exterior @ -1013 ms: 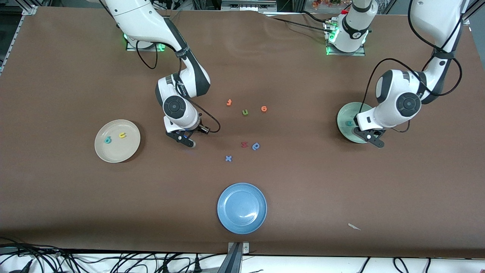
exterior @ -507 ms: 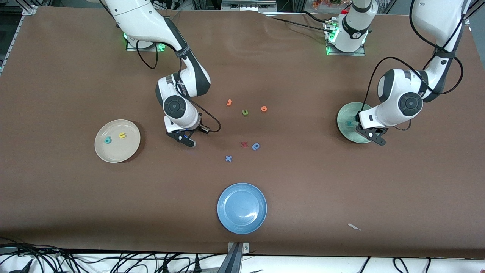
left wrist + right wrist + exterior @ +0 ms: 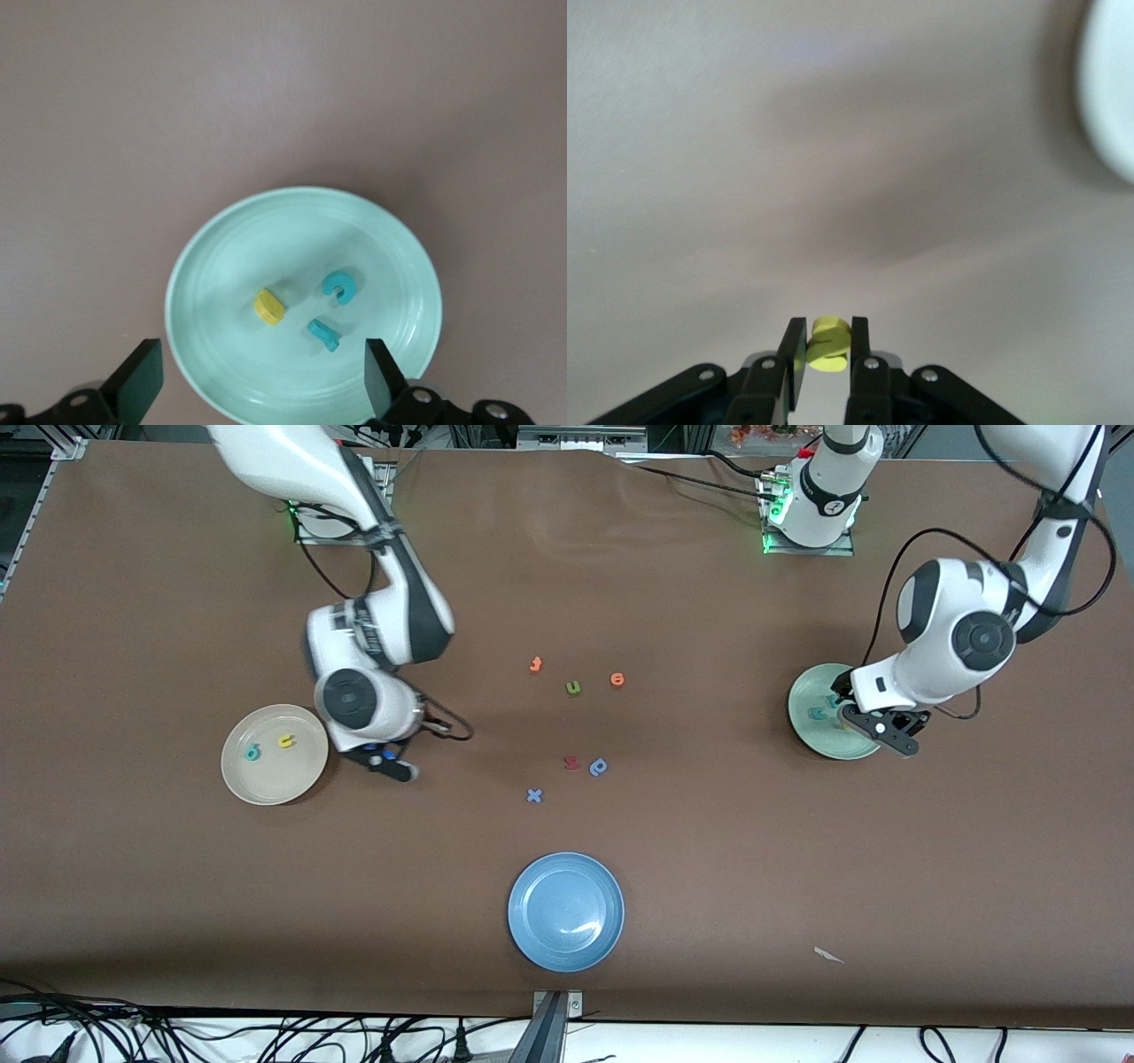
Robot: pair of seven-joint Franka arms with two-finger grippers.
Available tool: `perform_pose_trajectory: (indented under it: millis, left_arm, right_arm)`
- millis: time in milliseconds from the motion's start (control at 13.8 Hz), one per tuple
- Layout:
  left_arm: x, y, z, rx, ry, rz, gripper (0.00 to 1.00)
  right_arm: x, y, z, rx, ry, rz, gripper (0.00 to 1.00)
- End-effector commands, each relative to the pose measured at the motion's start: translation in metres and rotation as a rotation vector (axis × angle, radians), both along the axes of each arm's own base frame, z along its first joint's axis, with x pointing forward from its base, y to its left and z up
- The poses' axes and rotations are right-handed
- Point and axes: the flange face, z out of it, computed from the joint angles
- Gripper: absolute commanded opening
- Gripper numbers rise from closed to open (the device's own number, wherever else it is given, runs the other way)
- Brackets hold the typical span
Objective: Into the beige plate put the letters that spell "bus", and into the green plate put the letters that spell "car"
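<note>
Two plates matter to you here; start at the right arm's end of the counter (image 3: 133, 886), where the beige plate (image 3: 266, 779) holds the teal "b" (image 3: 252, 753) and the yellow "u" (image 3: 285, 740); your right gripper (image 3: 390, 766) hangs over bare counter just beside that plate, its fingers (image 3: 796, 350) pinched tight on the yellow "s" (image 3: 828, 343), which sits between the pads; past those fingers toward the middle lie the stray letters, an orange pair, an olive "u" (image 3: 573, 687), a red one, a blue "p" (image 3: 599, 766) and a blue "x" (image 3: 533, 795), with the blue plate (image 3: 565, 911) nearer the front camera; your left gripper (image 3: 886, 733) hangs over the green plate (image 3: 204, 292) with fingers (image 3: 140, 390) spread wide and holding nothing; between and just under them the yellow "a" (image 3: 268, 306), teal "c" (image 3: 338, 287) and teal "r" (image 3: 324, 335) lie in the plate.
</note>
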Motion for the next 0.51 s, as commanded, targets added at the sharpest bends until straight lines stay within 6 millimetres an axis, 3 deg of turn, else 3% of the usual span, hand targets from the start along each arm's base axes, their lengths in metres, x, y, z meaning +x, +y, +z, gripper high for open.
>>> perform_pose_trajectory:
  millis: [0, 145, 434]
  left_arm:
    - [-0.004, -0.007, 0.063, -0.005, -0.051, 0.005, 1.0]
    - [0.002, -0.013, 0.095, -0.023, -0.066, 0.033, 1.0]
    - [0.007, -0.02, 0.202, 0.004, -0.033, 0.068, 1.0]
  right_arm:
    - [0.012, -0.066, 0.019, 0.035, 0.047, 0.127, 0.05]
    - [0.019, -0.124, 0.014, 0.047, 0.063, 0.221, 0.05]
    - [0.01, -0.219, -0.03, 0.04, 0.068, 0.37, 0.05]
